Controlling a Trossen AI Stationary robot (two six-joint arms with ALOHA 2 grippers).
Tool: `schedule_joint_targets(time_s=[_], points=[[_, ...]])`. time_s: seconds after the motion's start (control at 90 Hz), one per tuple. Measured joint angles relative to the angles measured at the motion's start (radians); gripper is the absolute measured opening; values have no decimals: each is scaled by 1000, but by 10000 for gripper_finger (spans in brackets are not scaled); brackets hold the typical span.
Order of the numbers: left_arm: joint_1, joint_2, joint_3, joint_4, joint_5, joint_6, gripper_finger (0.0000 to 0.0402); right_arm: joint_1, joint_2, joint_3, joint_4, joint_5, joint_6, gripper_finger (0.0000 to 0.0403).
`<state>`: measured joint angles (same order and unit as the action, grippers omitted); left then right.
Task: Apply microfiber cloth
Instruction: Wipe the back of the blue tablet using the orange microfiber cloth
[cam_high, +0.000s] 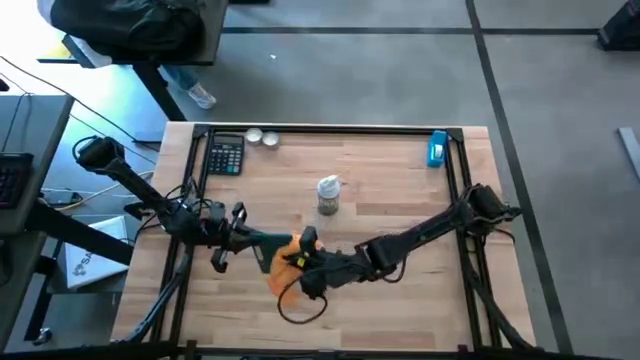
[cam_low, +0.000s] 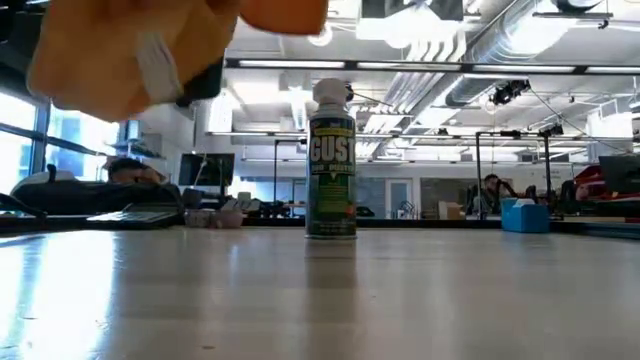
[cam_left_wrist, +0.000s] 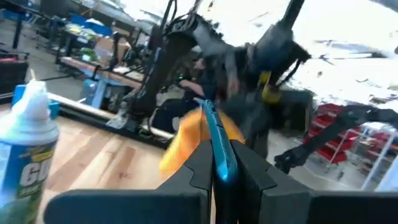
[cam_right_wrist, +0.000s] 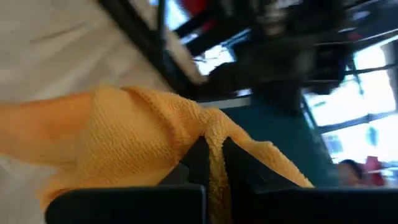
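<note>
1. Two dark arms meet over the front-middle of the wooden table (cam_high: 400, 180). The left arm reaches in from the left edge, and the left gripper (cam_high: 262, 240) has its fingers closed edge-on around a thin teal-blue flat device (cam_left_wrist: 217, 146), held off the table.

2. The right arm stretches low across from the right side, bent at the elbow. The right gripper (cam_high: 300, 262) has its fingers pinched together on the microfiber cloth (cam_right_wrist: 143, 146) — the bright orange fabric bunches up between the two fingertips.

3. The cloth hangs in the air at the tip of the held device, above the tabletop (in the low view it shows as an orange mass at the upper left, clear of the surface), and just in front of the spray can.

4. Counted on the table: one spray can (cam_low: 331, 160) standing upright near the centre, one dark calculator (cam_high: 226, 155) at the far left corner, two small round silver tins (cam_high: 262, 139) beside it, and one blue box (cam_high: 437, 149) at the far right.
</note>
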<state>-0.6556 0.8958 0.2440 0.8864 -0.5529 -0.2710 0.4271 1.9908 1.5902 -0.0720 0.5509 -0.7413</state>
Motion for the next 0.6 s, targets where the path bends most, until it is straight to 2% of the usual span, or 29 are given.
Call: schedule_joint_targets(time_s=[0.244, 0.422, 0.6], points=[[-1, -6, 0, 2, 38, 22, 13, 38, 43, -2, 3, 24, -53, 0], [0, -7, 2, -6, 42, 22, 13, 32, 43, -3, 152, 131, -231, 0], [0, 3, 2, -8, 12, 40, 13, -7, 43, -2, 313, 127, -406, 0]])
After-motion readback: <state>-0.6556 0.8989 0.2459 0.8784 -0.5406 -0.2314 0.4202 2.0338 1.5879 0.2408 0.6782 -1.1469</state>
